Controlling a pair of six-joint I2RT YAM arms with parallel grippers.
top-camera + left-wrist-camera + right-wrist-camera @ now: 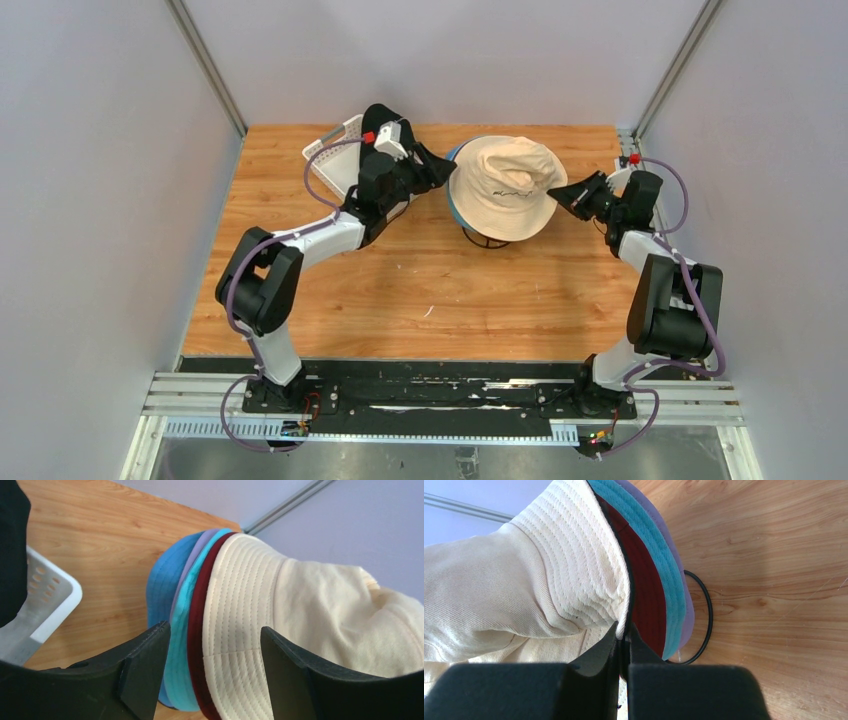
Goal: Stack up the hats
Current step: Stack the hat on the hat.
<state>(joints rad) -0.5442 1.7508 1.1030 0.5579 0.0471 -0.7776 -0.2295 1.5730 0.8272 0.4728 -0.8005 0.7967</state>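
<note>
Stacking so far: five hats nested in one pile, the blue hat [162, 580] lowest, then the lavender hat [192, 560], teal hat [182, 630], dark red hat [197, 630], and beige hat [505, 185] on top.
Pile location: on the wire stand [706, 610], mid-table towards the far edge, between the two arms.
Right gripper [623, 630]: fingers together, clamped on the edge of the beige hat's brim at the pile's right side.
Left gripper [214, 630]: jaws apart, holding nothing; the stacked brims lie straight ahead of it, edges running across the gap.
Key relation: the pile sits just beyond the left fingertips, to that arm's right. The brim rims stand on edge in the wrist view. Both arms are about equally near.
Likely next move: seating the beige brim down evenly, the left side not yet gripped.
Basket [335, 150]: white lattice, behind the left arm; a dark shape [10, 545] overlaps it, whether hat or arm I cannot tell.
Table [430, 290]: wood.
</note>
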